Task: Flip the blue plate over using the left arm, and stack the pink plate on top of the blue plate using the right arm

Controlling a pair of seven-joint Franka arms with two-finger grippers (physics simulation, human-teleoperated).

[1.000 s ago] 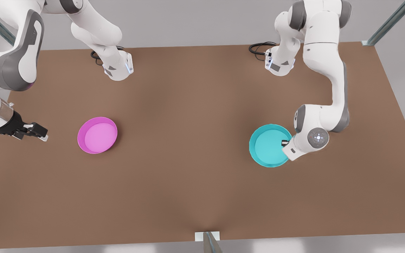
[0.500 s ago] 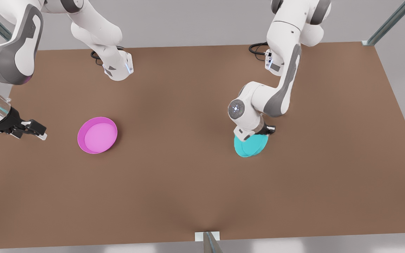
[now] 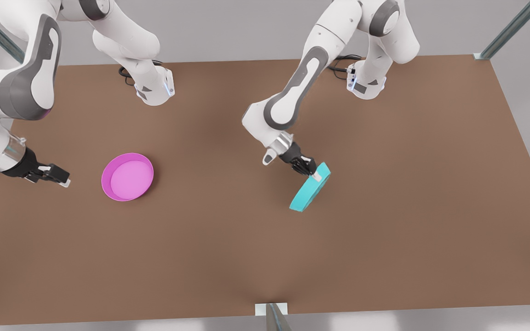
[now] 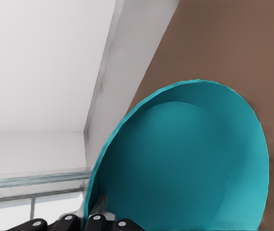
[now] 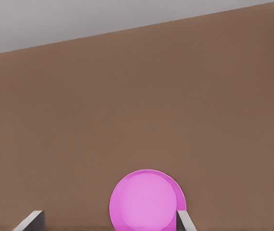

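A: Brown desk, grey wall behind, metal struts at the far corners. Front view first: what sits where?

B: Pink plate lies flat, rim up, toward the front view's left. Blue plate is right of centre, tipped steeply on edge, its lower edge at or near the desk; contact cannot be told. The two plates are well apart, bare desk between them.

A: Hands?

B: Left hand pinches the blue plate's upper rim. Right hand hovers at the desk's left edge, near the pink plate but apart from it, waiting. Both arm bases and black cables sit at the far edge, clear of the plates.

A: Left wrist view?

B: Blue plate is close up, hollow side facing the camera, rim caught between the fingers. Desk edge and pale wall lie beyond.

A: Right wrist view?

B: Pink plate sits between two pale fingertips spread wider than the plate. Open desk runs to the far edge.
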